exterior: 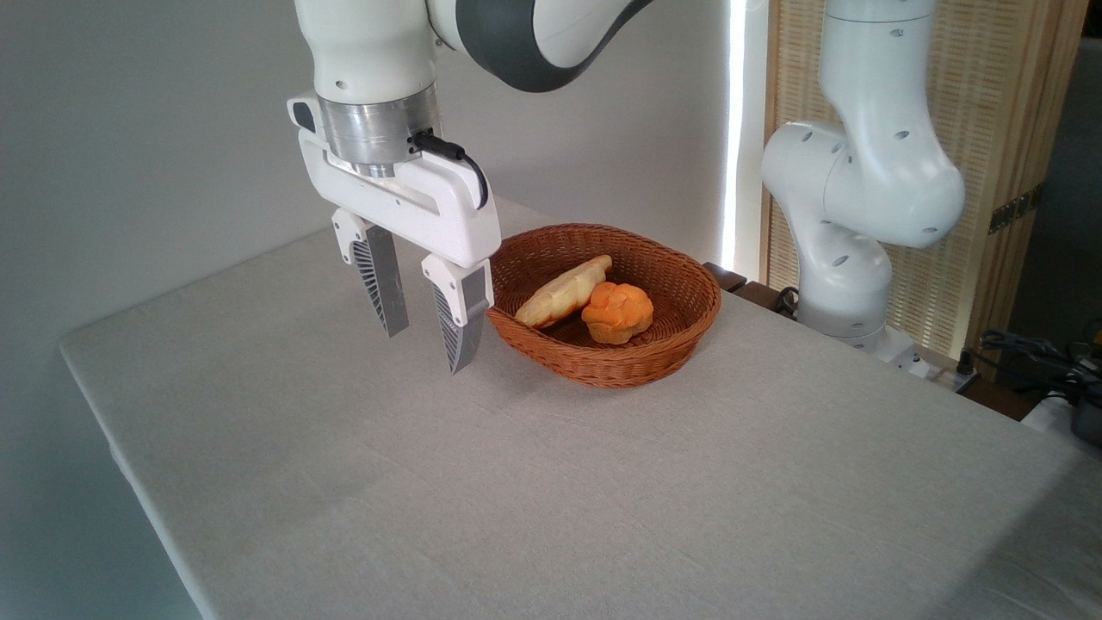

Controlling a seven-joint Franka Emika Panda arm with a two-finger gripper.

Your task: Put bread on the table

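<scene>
big grey table (603,499) has loads of bare cloth in front and left, so plenty of drop room. wicker basket (680,344) sits near the back edge, bread (560,297) still inside, touching the round bun (617,312). jaws apart and empty, hanging just left of the rim. risk imo: clipping the rim or nudging the bun.

Bread (564,292) lies in basket (680,340), left of bun (617,312).
</scene>
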